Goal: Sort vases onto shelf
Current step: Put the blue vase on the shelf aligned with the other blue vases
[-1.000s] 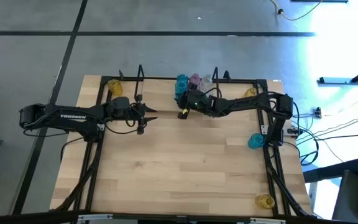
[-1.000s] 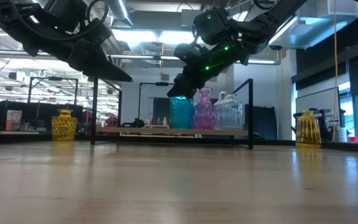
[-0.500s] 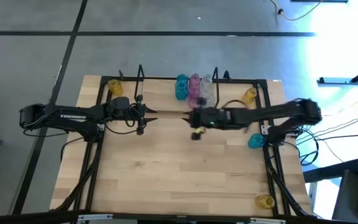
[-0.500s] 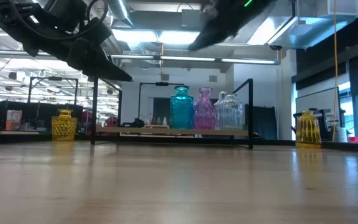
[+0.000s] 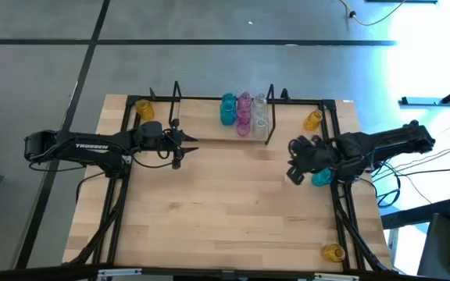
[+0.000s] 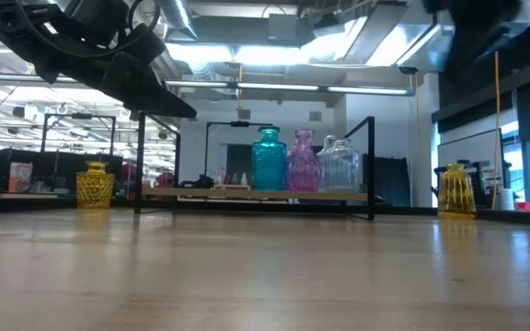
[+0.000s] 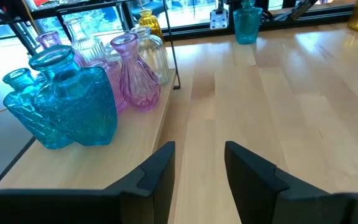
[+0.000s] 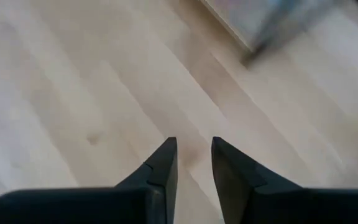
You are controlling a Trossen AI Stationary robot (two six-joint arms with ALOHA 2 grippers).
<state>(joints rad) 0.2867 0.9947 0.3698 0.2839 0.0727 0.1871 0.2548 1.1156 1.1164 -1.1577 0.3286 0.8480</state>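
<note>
Since the earlier frame our right tool point(image 5: 296, 172) has swung off the shelf point(image 5: 209, 129) – where teal, pink and clear vases point(image 5: 243, 110) stand – toward the teal vase point(image 5: 321, 178) near the table's right edge. Its fingers stand slightly apart, empty; we should centre over the neck. Left tool point(image 5: 180, 144) waits, spread. "TROSSEN" marks that arm.

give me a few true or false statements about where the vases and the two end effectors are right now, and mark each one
1. Teal, pink and clear vases stand together on the shelf. True.
2. The right end effector holds a vase. False: its fingers are empty, slightly apart.
3. A teal vase stands off the shelf, by the table's right edge. True.
4. The left end effector grips a yellow vase. False: it is empty, beside the shelf.
5. A yellow vase stands near the table's far left corner. True.
</note>
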